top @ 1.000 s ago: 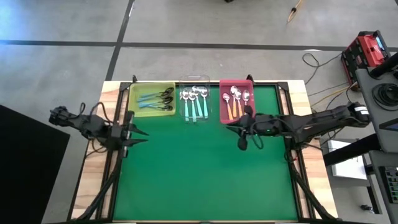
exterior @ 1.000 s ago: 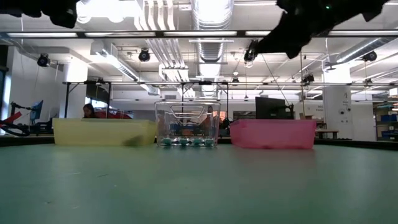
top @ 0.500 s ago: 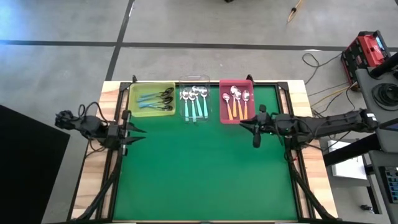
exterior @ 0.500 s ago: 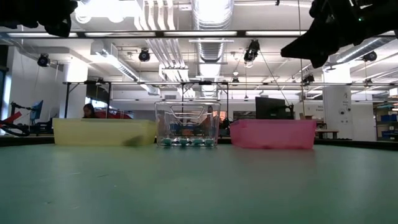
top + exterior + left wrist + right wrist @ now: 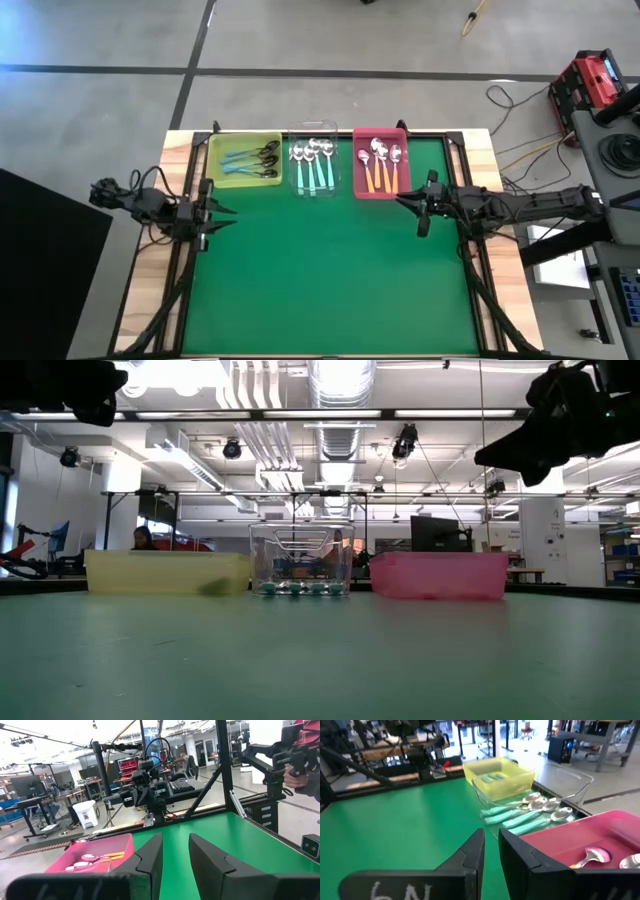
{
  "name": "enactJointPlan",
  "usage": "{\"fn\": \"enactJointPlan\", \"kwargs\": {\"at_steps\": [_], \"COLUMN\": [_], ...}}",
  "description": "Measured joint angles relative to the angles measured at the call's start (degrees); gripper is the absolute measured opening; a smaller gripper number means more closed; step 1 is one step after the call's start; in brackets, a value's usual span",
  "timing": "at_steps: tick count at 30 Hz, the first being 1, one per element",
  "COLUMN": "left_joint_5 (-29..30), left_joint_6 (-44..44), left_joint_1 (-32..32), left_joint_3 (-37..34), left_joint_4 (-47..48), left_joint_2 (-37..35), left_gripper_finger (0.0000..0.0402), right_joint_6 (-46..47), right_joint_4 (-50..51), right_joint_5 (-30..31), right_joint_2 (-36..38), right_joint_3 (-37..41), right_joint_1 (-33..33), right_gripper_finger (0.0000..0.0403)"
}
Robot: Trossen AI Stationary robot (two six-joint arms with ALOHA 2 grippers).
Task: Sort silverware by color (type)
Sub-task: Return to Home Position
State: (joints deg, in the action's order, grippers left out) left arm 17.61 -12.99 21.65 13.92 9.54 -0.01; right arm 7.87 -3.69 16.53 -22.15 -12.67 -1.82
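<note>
The spoons lie sorted in three trays along the far edge. Blue-handled ones with dark bowls (image 5: 252,158) are in the yellow tray (image 5: 222,145). Teal-handled ones with silver bowls (image 5: 312,168) are in the clear tray (image 5: 296,130). Orange-handled ones (image 5: 378,170) are in the pink tray (image 5: 357,165). My left gripper (image 5: 228,216) hangs over the table's left edge, narrowly open and empty (image 5: 175,851). My right gripper (image 5: 405,203) hangs over the mat's right part, just near of the pink tray (image 5: 600,832), narrowly open and empty (image 5: 491,845).
The green mat (image 5: 330,280) stretches bare from the trays to the near edge. Black frame posts (image 5: 465,170) stand at the table's corners. In the low view both arms hang well above the mat, the right one (image 5: 545,430) at the upper right.
My right gripper has drawn back from the pink tray's near end toward the table's right edge, staying high above the mat. The spoons and trays have kept still.
</note>
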Motion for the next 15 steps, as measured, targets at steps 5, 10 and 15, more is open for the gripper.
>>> {"fn": "enactJointPlan", "kwargs": {"at_steps": [5, 10, 15], "left_joint_5": [0.0, 0.0, 0.1], "left_joint_6": [0.0, 0.0, 1.3], "left_joint_1": [0.0, 0.0, 0.0], "left_joint_3": [-0.7, -3.4, -5.7], "left_joint_4": [-0.4, -3.9, -4.9], "left_joint_2": [0.0, 0.0, 0.0], "left_gripper_finger": [0.0077, 0.0077, 0.0077], "right_joint_6": [-0.5, -1.1, -1.1], "right_joint_4": [0.1, 0.5, 0.4], "right_joint_5": [0.0, 0.0, 0.0], "right_joint_2": [5.2, 9.9, 14.0], "right_joint_3": [2.5, 4.9, 6.9], "right_joint_1": [0.4, 0.4, 0.4], "right_gripper_finger": [0.0047, 0.0047, 0.0047]}}
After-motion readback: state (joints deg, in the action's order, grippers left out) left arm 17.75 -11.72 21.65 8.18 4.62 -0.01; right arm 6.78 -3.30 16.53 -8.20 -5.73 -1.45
